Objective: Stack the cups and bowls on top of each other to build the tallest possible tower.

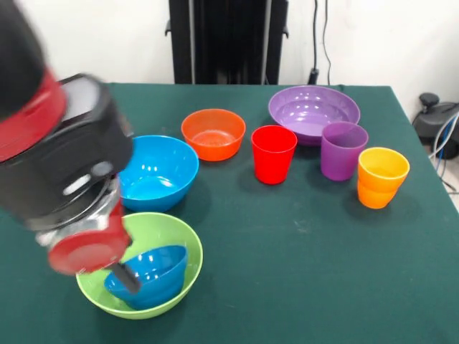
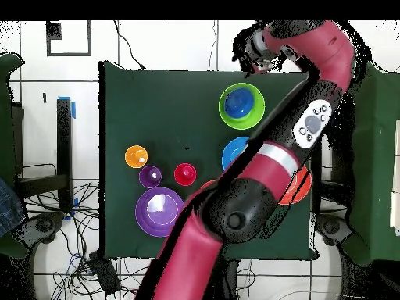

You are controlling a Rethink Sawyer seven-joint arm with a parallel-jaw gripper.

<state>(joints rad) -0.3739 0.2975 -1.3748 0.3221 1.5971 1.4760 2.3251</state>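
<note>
My gripper (image 1: 125, 278) is in the air near the lime green bowl (image 1: 140, 264) at the front left. It is open and does not hold the small dark blue bowl (image 1: 152, 272), which sits tilted inside the green bowl. Only one finger shows. The overhead view shows the green bowl (image 2: 254, 109) with the dark blue bowl (image 2: 237, 101) in it. The light blue bowl (image 1: 156, 172) stands behind them. The small orange bowl (image 1: 213, 133), red cup (image 1: 273, 153), purple cup (image 1: 343, 149), orange cup (image 1: 381, 177) and wide purple bowl (image 1: 313, 111) stand apart on the table.
My arm (image 2: 266, 168) crosses the table and hides part of the light blue bowl (image 2: 231, 150). It also hides most of the wide orange-red bowl (image 2: 303, 187) at the table's edge. The green table (image 1: 301, 258) has free room at the front right.
</note>
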